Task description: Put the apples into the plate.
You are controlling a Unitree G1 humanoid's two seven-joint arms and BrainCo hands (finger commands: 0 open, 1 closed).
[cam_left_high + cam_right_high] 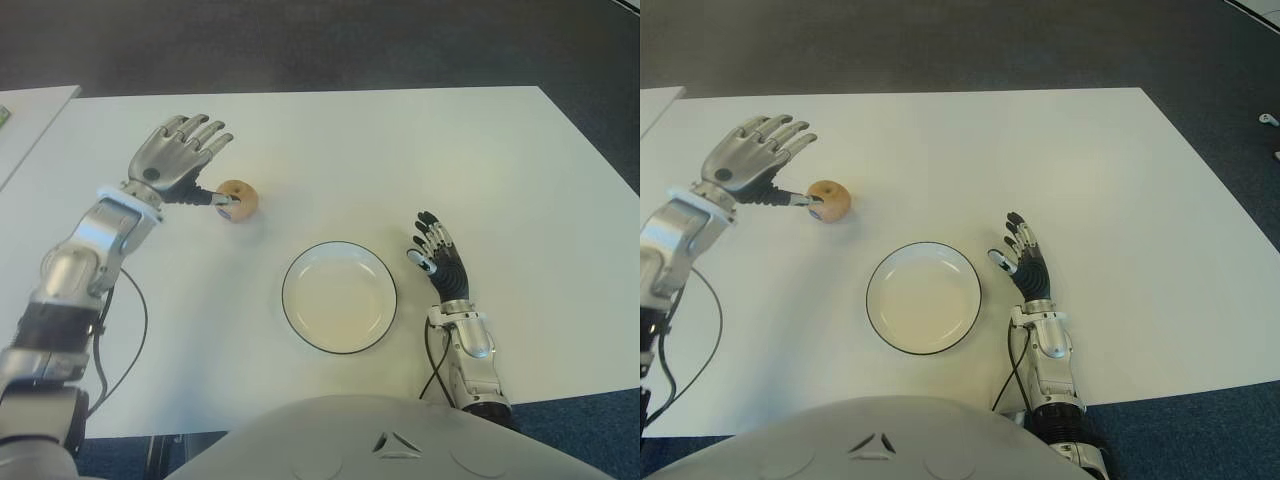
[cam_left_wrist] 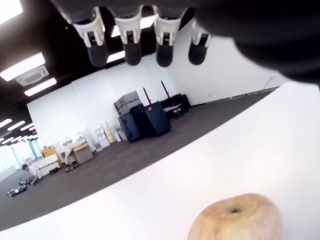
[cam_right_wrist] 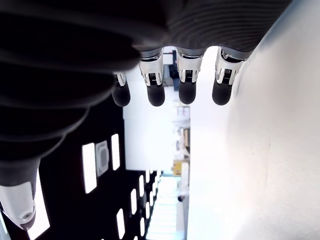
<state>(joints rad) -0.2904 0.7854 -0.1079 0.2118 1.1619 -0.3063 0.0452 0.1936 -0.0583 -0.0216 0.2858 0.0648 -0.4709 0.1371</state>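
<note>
Nearest the front edge of the table (image 1: pixel 520 180), the right hand (image 1: pixel 437 257) is lying toward the front right corner, just right of the plate (image 1: pixel 339 297), its fingers extended and slightly spread, gripping nothing. The plate is sitting near the middle of the front edge with nothing in it. Farther back and toward the left edge, one apple (image 1: pixel 238 200) is sitting on the table, apart from the plate. The left hand (image 1: pixel 178 155) is hovering just left of the apple, fingers spread wide and pointing toward the far edge, its thumb tip above the apple; it is not gripping the fruit.
</note>
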